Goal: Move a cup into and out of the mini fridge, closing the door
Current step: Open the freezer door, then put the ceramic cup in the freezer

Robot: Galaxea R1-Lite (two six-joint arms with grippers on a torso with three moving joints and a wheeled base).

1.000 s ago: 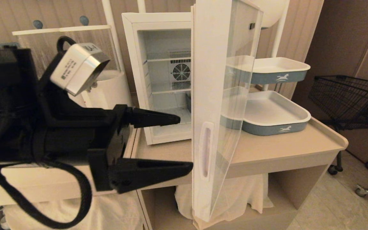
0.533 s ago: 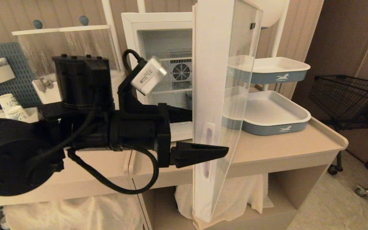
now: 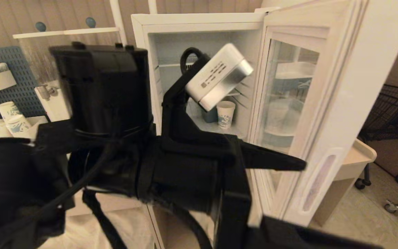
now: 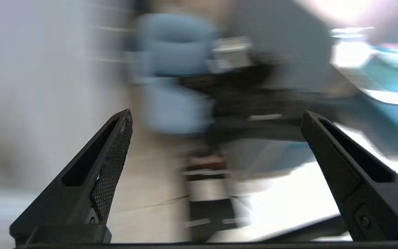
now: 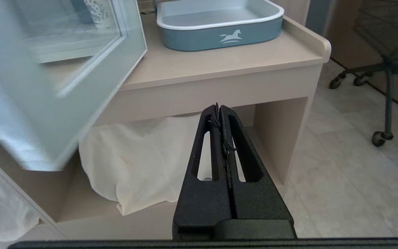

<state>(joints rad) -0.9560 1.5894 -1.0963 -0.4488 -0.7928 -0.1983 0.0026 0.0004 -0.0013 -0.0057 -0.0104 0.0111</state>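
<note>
1. Looking for the cup first: no plain white cup shows anywhere. The one thing clearly standing inside the mini fridge is a blue-printed paper cup, upright on the fridge floor, with a bluish thing just behind it. The arm hides much of the interior.
2. The door stands swung wide, its glass window facing inward.
3. The left pincer hangs in front of the opening with its jaws spread wide and nothing between them. One finger is close to the door's inner frame.
4. The right pincer is pressed together, empty, parked low before the table.
5. Risks, as I judge them:
   - Reaching in with jaws this wide could clip the door frame or a shelf edge.
   - A glancing touch would tip the light paper cup.
   - Grasping blind behind the arm could take the wrong cup.
</note>
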